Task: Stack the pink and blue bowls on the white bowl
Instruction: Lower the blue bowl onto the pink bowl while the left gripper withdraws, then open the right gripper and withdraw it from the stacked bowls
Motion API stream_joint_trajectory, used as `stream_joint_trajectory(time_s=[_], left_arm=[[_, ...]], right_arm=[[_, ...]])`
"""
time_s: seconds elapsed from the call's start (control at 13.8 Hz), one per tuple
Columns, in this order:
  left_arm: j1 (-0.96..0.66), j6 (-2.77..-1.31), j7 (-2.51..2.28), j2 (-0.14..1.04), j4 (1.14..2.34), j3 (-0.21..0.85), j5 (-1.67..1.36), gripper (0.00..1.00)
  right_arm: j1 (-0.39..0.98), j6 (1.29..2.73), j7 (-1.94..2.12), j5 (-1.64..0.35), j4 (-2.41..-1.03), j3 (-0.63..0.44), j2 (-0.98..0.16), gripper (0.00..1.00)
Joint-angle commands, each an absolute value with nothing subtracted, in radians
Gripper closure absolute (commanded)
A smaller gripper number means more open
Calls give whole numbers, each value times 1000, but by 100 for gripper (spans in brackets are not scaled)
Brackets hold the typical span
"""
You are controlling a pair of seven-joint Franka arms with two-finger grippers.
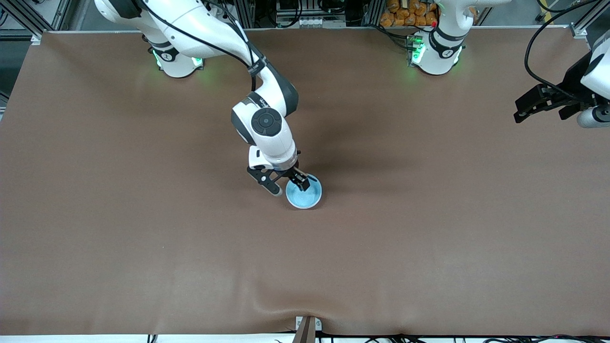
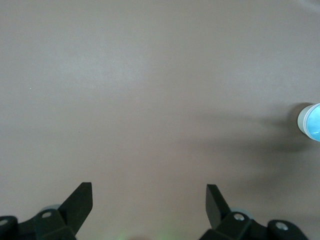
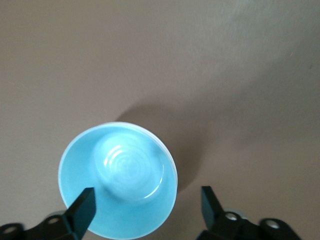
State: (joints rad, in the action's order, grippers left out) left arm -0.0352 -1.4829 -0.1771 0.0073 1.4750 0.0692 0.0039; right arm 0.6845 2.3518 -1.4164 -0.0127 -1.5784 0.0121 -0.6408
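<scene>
The light blue bowl [image 1: 305, 194] stands on the brown table near its middle. It also shows in the right wrist view [image 3: 118, 181]. In the left wrist view [image 2: 311, 122] a white side shows under its blue inside, so it seems to sit in a white bowl. The pink bowl is out of view. My right gripper [image 1: 288, 187] is open and straddles the blue bowl's rim, one finger [image 3: 84, 206] over the inside and the other [image 3: 210, 204] outside. My left gripper [image 1: 522, 112] waits open and empty over the table's edge at the left arm's end, also in its own view [image 2: 149, 187].
The brown table cover [image 1: 143, 238] is bare around the bowl. The two arm bases [image 1: 176, 59] stand along the table's edge farthest from the front camera. A small bracket [image 1: 307, 328] sits at the edge nearest that camera.
</scene>
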Motion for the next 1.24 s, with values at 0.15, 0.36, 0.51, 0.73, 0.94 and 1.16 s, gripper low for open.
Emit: stream_joint_trajectory(time_s=[0.15, 0.36, 0.51, 0.73, 0.94, 1.16], left_arm=[[-43, -1483, -175, -21, 1499, 61, 3, 0], [-40, -1479, -175, -25, 1500, 61, 3, 0], [-44, -1479, -176, -23, 1497, 61, 3, 0], [-43, -1479, -176, -23, 1499, 63, 3, 0], [-46, -1477, -176, -23, 1499, 63, 3, 0], [-45, -1471, -172, -25, 1499, 63, 3, 0]], right_arm=[[580, 2153, -1193, 9, -1592, 8, -491, 0], [482, 2053, -990, -5, -1594, 11, -410, 0], [411, 1984, -838, -11, -1594, 14, -370, 0], [304, 1915, -613, -67, -1594, 12, -324, 0], [177, 1830, -358, -93, -1595, 12, -272, 0], [52, 1729, -119, -140, -1597, 11, -206, 0]])
